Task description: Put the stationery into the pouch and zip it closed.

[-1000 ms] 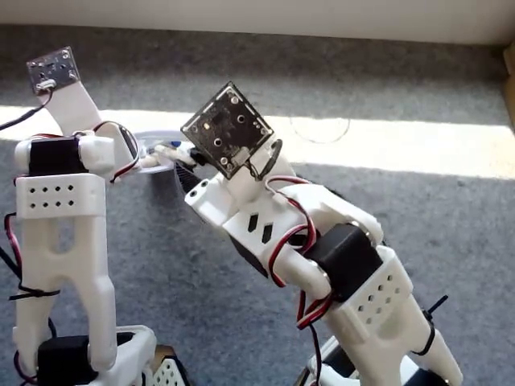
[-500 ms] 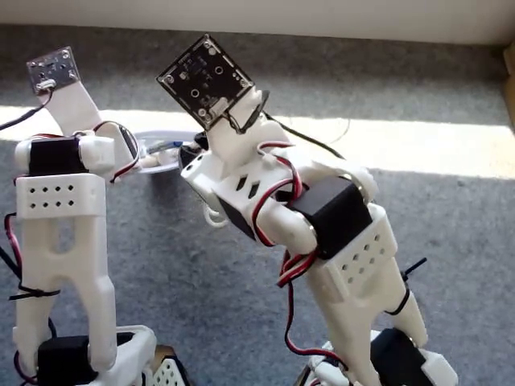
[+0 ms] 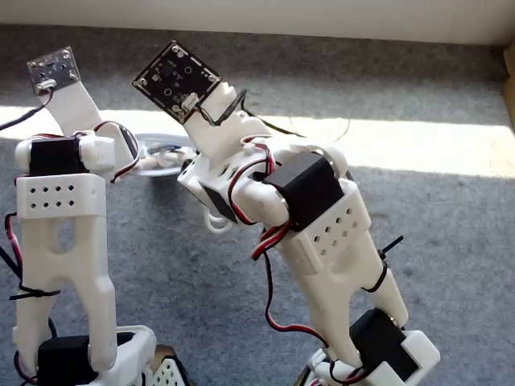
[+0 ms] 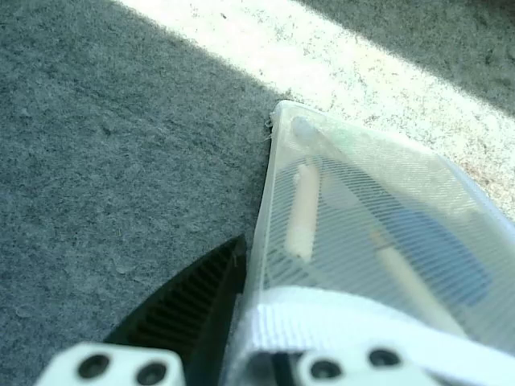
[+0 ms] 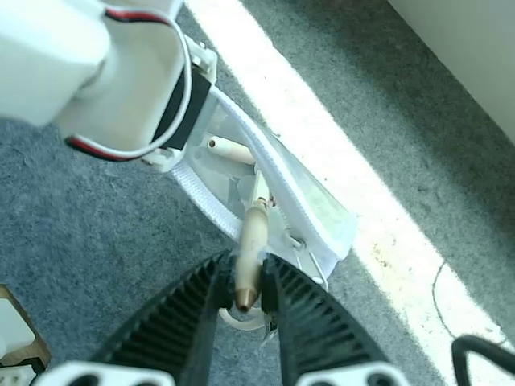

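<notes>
Now still, the right arm has its pincer [image 5: 244,269] clamped on a beige pen [image 5: 254,229], with the pen's far end at the open mouth of the pouch [image 5: 314,209]. The left pincer [image 4: 241,277] grips the pouch's edge at the far left of the grey carpet [image 3: 418,217], beside the sunlit strip. The pouch is translucent and ribbed with a white zip band. Pale pens and something blue show inside.

Clear with fine white stripes across pouch [image 4: 362,201]; cream on pen [image 5: 251,237]; blue on item [image 4: 442,253] inside; black, ribbed on fingers [image 5: 187,322]; grey carpet [image 3: 451,217].
</notes>
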Tool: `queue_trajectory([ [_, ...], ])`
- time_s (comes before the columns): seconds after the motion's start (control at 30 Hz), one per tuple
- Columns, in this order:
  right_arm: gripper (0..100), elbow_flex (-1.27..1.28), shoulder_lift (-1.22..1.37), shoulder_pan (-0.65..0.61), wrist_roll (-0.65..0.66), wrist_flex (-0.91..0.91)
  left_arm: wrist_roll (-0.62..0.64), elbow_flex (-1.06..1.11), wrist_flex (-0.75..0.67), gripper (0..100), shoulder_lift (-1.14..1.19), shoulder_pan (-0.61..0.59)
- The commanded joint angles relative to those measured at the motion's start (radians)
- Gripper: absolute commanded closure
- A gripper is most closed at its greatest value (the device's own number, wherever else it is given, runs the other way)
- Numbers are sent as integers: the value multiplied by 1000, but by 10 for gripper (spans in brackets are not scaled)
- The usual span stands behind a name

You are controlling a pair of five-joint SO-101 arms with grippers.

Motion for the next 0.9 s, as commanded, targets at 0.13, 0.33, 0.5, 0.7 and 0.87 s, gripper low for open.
queue_trajectory([
  [0.13, 983, -45, -4, 13, 8, -84, -9, 8, -14, 965, 18, -10],
  [0.33, 983, -44, -4, 13, -5, -131, -9, 8, -14, 965, 18, -10],
  [0.5, 982, -42, -1, 13, -127, -173, -9, 8, -14, 965, 18, -10],
  [0.7, 982, -42, 50, 10, -130, -180, -9, 8, -14, 965, 18, -10],
  [0.87, 982, -51, 137, 13, -132, -180, -9, 8, -14, 965, 18, -10],
])
